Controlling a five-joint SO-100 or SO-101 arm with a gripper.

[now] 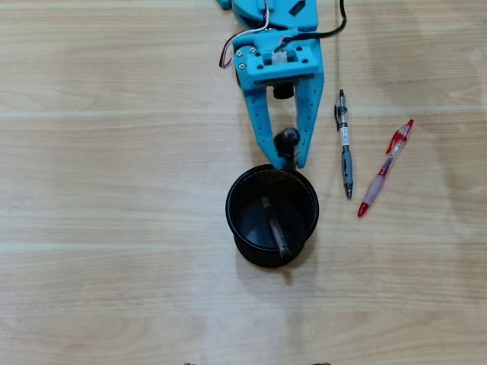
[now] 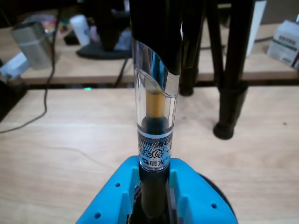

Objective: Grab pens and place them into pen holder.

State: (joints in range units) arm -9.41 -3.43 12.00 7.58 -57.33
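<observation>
Wood table [image 1: 114, 152] | hand [image 1: 288, 156] clamps pen [image 2: 155, 116] upright

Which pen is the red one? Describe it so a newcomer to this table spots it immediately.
In the overhead view, start at the black mesh pen holder in the middle of the wooden table. Two loose pens lie to its right; the red pen is the farther one, lying slanted. Its red tip and clip and pale barrel set it apart from the black pen beside it.

The blue arm reached in from 12 o'clock in the overhead view. Its pincer [image 1: 285, 152] pointed toward 6 o'clock, fingers [image 1: 259, 125] clamped on a pen [image 2: 156, 116] standing upright.
</observation>
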